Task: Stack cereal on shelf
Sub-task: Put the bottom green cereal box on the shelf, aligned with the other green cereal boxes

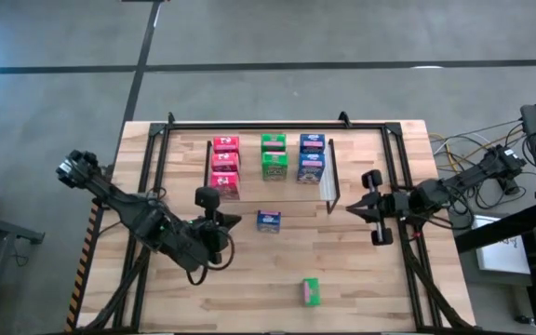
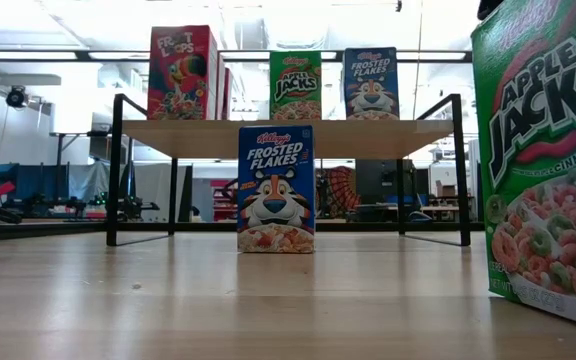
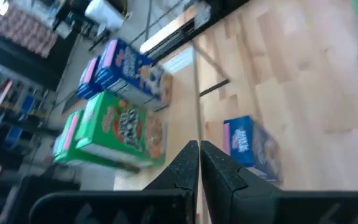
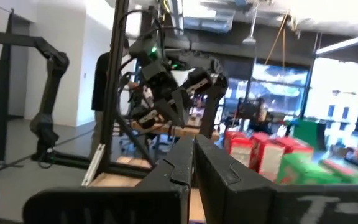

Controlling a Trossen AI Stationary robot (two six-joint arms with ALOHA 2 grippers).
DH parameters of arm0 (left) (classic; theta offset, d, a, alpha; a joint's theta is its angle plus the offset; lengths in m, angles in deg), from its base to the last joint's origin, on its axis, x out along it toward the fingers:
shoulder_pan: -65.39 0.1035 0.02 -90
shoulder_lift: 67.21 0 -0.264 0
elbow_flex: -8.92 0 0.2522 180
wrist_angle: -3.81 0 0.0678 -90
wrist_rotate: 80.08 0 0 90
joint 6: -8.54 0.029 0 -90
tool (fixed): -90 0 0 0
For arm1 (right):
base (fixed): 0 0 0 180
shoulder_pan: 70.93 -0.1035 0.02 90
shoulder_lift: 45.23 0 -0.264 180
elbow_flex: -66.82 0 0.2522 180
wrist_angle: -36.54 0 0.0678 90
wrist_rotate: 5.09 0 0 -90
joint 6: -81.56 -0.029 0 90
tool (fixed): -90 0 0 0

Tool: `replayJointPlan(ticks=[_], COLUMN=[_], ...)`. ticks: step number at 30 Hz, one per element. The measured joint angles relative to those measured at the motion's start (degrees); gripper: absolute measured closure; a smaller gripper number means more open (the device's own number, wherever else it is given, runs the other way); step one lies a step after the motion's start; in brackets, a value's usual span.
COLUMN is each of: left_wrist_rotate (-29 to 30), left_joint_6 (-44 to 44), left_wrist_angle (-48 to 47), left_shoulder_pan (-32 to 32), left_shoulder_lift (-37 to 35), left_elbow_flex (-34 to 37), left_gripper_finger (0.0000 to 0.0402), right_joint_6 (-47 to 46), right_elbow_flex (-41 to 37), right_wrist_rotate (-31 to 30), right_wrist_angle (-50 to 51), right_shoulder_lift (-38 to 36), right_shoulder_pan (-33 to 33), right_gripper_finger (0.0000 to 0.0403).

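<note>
Blue box [image 1: 268, 221] & green box [image 1: 311, 291] off shelf [image 1: 331, 181].

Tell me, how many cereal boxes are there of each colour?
Red boxes: 3
Green boxes: 3
Blue boxes: 3
Total: 9
</note>
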Motion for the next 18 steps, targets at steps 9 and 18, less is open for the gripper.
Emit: replayJointPlan(ticks=[9, 18], left_wrist_rotate=[-3.3, -3.2], left_joint_6=[8.6, 11.5], left_wrist_angle=[25.3, 40.4], left_shoulder_pan=[-0.2, -0.3], left_shoulder_lift=[-13.0, -19.3], left_elbow_flex=[17.8, 30.9], left_gripper_finger=[0.0401, 0.0401], right_joint_6=[-12.5, -29.1], right_elbow_flex=[0.8, 11.8], right_wrist_rotate=[0.0, 0.1], right_wrist_angle=[-6.5, -0.7], right_shoulder_lift=[11.3, 26.0], right_shoulder_pan=[0.0, -0.1], right_gripper_finger=[0.0394, 0.0394])
